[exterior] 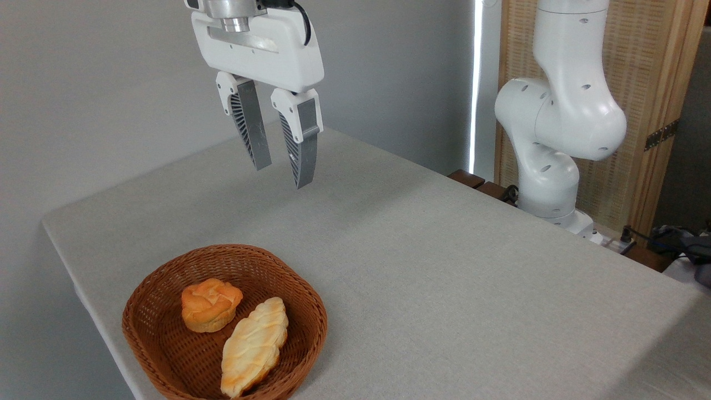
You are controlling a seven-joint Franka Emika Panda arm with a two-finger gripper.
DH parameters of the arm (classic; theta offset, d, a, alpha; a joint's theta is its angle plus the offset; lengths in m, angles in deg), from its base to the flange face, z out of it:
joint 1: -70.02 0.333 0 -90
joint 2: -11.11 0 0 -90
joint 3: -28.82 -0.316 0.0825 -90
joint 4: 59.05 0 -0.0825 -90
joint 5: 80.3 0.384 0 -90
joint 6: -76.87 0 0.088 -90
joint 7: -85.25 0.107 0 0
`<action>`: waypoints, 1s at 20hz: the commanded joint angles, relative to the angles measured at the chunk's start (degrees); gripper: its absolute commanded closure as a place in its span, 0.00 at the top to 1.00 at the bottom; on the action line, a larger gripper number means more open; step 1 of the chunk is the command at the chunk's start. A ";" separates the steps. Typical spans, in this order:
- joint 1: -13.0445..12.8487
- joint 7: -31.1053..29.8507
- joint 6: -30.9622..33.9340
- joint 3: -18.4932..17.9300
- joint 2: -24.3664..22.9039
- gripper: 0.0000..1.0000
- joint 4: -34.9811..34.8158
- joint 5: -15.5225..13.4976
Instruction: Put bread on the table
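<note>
Your gripper [282, 176] hangs high in the air over the far part of the bench [444, 266], and its jaws are fully open with nothing in them. The bread [210, 303] sits in the brown basket [166, 355] near the front left corner, just beside 1 long pale loaf [254, 344].

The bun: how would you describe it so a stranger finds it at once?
Look at the wicker basket on the near left of the table. The bun lies inside it, towards the back. It is round and orange with a swirled top; the loaf beside it is long and pale.
</note>
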 commanded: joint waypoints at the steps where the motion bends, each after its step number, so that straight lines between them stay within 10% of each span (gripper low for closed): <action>1: -0.83 -0.20 -0.21 -1.08 -0.09 1.00 -0.40 0.45; 20: -0.74 -0.20 -5.91 -1.17 0.70 1.00 -0.49 0.45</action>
